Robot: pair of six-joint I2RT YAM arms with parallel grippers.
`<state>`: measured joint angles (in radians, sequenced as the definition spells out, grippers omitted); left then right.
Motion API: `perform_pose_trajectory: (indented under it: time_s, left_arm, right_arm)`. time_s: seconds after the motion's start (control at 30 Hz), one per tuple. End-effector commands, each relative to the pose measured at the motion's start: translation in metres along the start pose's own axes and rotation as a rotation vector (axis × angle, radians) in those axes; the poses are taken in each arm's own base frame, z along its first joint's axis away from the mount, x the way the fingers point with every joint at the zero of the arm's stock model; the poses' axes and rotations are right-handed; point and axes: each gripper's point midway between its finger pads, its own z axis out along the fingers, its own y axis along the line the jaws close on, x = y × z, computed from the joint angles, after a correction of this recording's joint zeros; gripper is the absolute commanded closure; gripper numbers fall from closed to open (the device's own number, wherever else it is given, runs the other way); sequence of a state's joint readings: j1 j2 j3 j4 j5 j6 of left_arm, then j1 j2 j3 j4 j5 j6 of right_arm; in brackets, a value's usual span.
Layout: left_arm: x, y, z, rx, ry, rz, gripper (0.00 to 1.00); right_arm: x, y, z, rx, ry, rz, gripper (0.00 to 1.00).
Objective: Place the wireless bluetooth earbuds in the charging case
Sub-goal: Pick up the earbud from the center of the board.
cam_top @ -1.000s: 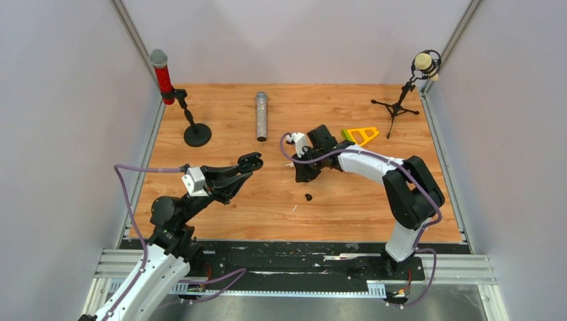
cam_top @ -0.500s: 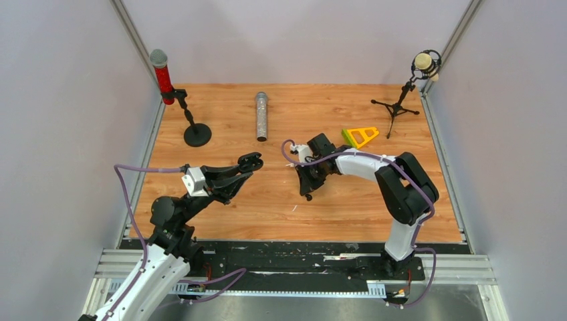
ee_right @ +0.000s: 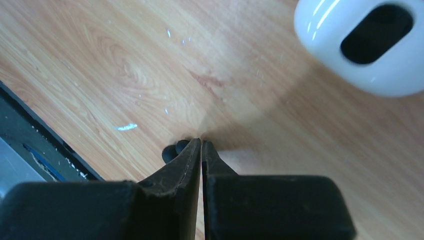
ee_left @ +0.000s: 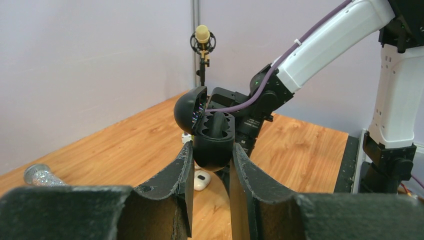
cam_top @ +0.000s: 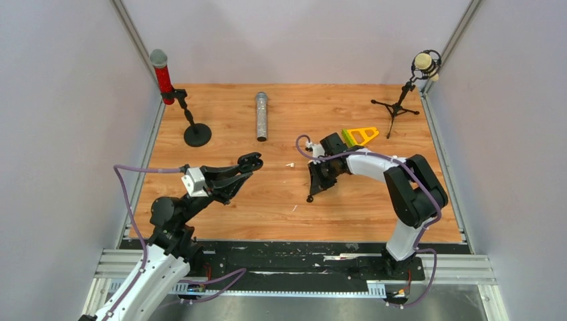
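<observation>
My left gripper (cam_top: 251,160) is shut on the black charging case (ee_left: 213,136) and holds it above the table. The case's lid is open and its wells face up. My right gripper (ee_right: 201,143) points down at the wood with its jaws pressed together and nothing between them. A rounded black earbud (ee_right: 172,151) lies just outside its left fingertip. In the top view that earbud shows at the right gripper's fingertips. A white earbud (ee_right: 365,45) with a dark oval lies close by on the table. The left wrist view shows a white earbud (ee_left: 201,181) below the case. A small white earbud (cam_top: 290,164) lies between the arms.
A red microphone on a round stand (cam_top: 196,134) is at the back left. A silver microphone (cam_top: 261,115) lies at the back middle. A yellow-green wedge (cam_top: 360,136) and a tripod microphone (cam_top: 400,100) are at the back right. A thin white sliver (cam_top: 294,208) lies near the front.
The right arm came toward the near edge and down onto the black earbud's spot, then shifted right. Its jaws closed. A white earbud it had covered now shows. The left arm stayed still.
</observation>
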<state>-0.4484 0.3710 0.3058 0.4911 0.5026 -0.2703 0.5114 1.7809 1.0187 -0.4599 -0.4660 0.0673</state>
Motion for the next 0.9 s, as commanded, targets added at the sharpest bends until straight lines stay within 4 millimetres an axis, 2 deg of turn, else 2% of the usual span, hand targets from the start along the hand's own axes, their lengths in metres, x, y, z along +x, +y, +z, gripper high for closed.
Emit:
perform_pose_trajectory:
  time_s: [0.0, 0.33, 0.43, 0.5, 0.57, 0.63, 0.7, 0.77, 0.87]
  left_arm:
    - [-0.019, -0.001, 0.002, 0.006, -0.058, 0.05, 1.0]
    - [-0.018, -0.001, 0.002, 0.005, -0.056, 0.048, 1.0]
    - [-0.018, -0.002, 0.002, 0.01, -0.055, 0.046, 1.0]
    - [-0.018, -0.002, 0.002, 0.009, -0.056, 0.047, 1.0]
    - [-0.019, -0.002, 0.002, 0.01, -0.057, 0.049, 1.0]
    - [-0.018, -0.002, 0.002, 0.009, -0.056, 0.049, 1.0]
    - [-0.019, -0.001, 0.002, 0.008, -0.059, 0.053, 1.0]
    - [-0.018, -0.001, 0.002, 0.008, -0.057, 0.054, 1.0]
    - [-0.019, -0.001, 0.002, 0.007, -0.059, 0.054, 1.0]
  right_arm:
    - [0.013, 0.012, -0.012, -0.026, 0.005, 0.036, 0.93]
    - [0.035, 0.034, -0.013, -0.103, 0.044, 0.115, 0.92]
    - [0.03, 0.028, -0.019, -0.041, 0.018, 0.101, 0.86]
    - [0.019, 0.026, -0.031, 0.001, -0.031, 0.06, 0.8]
    - [0.003, 0.031, -0.049, 0.019, -0.11, -0.023, 0.7]
    - [-0.002, 0.041, -0.059, 0.032, -0.16, -0.18, 0.6]
    - [0.005, 0.055, -0.057, 0.053, -0.165, -0.424, 0.51]
    - [0.015, 0.065, -0.05, 0.076, -0.163, -0.628, 0.47]
    - [0.02, 0.069, -0.044, 0.09, -0.185, -0.744, 0.46]
